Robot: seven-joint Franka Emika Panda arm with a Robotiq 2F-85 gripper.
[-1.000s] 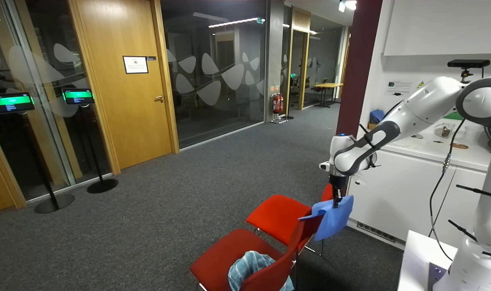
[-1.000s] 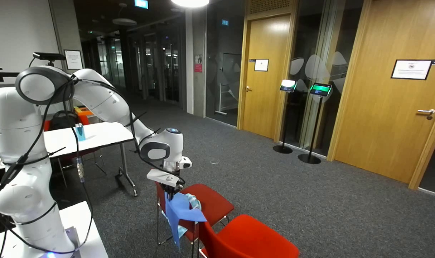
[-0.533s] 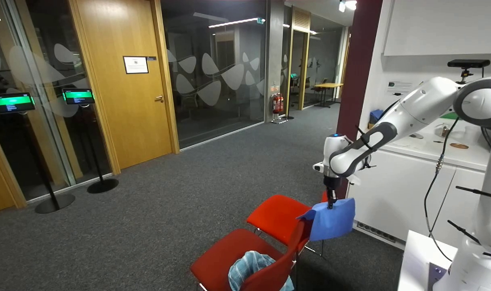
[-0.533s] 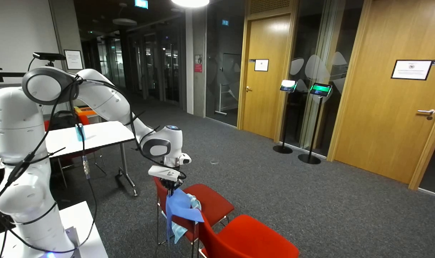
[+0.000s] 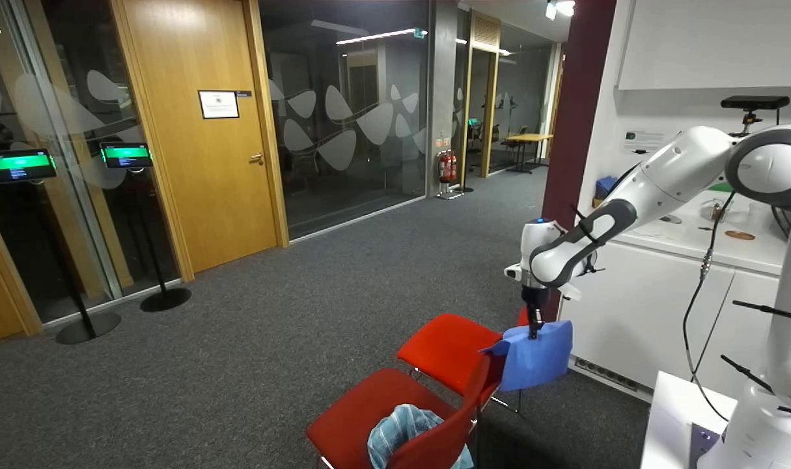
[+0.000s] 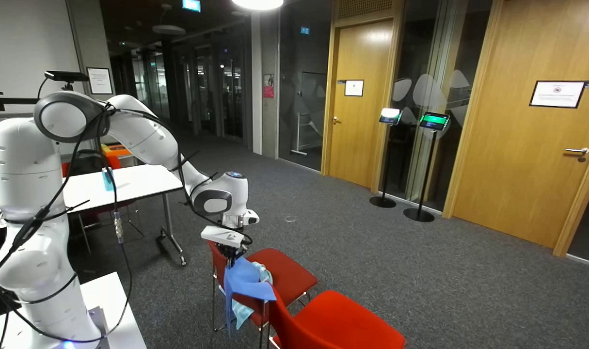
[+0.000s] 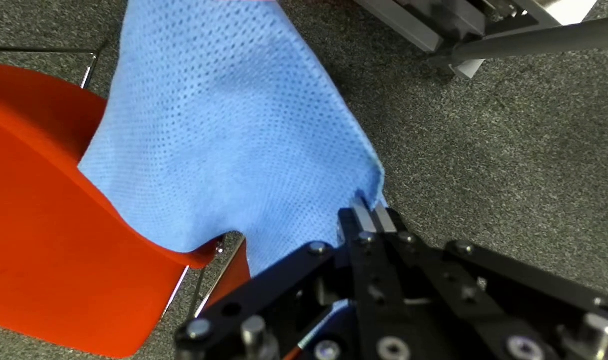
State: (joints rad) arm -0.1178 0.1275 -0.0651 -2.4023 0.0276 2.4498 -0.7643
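My gripper [image 7: 375, 207] is shut on the edge of a blue perforated cloth [image 7: 228, 125], with the fingers nearly together and the fabric pinched at the tips. In both exterior views the gripper [image 5: 533, 335] [image 6: 230, 264] points down and the cloth [image 5: 537, 365] [image 6: 248, 281] hangs from it by the backrests of two red chairs. The dark red chair [image 5: 375, 407] carries a teal checked cloth [image 5: 398, 430] on its seat. The bright red chair [image 5: 447, 345] stands beside it. I cannot tell whether the blue cloth rests on a backrest.
A white table [image 6: 149, 179] with a light blue can [image 6: 108, 179] stands behind the arm. A white counter [image 5: 747, 251] with cabinets is near the arm. The robot base stands on a white surface [image 6: 115, 310]. Two screen stands [image 5: 165, 298] [image 5: 88, 327] are by the doors.
The gripper has moved slightly left and lower in an exterior view, carrying the blue cloth. The cloth now hangs flatter and wider. The chairs and teal cloth have not moved.
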